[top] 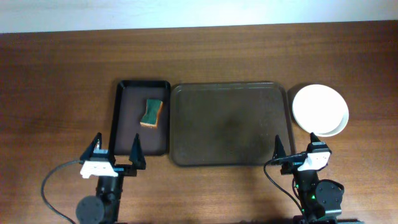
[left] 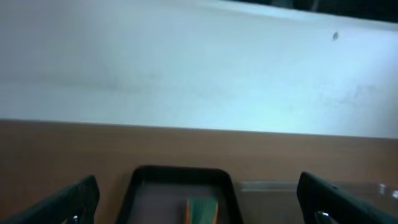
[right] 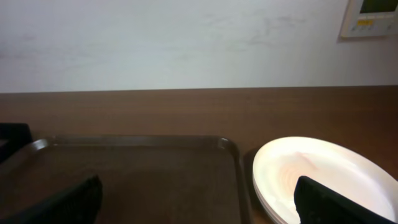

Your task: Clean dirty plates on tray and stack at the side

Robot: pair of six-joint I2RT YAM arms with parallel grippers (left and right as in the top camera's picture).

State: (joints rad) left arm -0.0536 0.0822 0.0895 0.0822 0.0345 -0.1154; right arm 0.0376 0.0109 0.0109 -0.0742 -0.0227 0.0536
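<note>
The white plates (top: 319,109) sit in one stack on the table just right of the brown tray (top: 230,124); the top one looks plain. The stack also shows in the right wrist view (right: 311,174), next to the tray's right rim (right: 233,162). No plate lies on the tray. My left gripper (top: 116,155) is open and empty near the front edge, in front of the small black tray. My right gripper (top: 295,149) is open and empty, straddling the brown tray's front right corner, one finger near the stack.
A smaller black tray (top: 124,118) lies left of the brown one and holds a green and orange sponge (top: 151,113). Both show in the left wrist view, the tray (left: 140,186) and the sponge (left: 202,210). A pale wall stands beyond the table's far edge.
</note>
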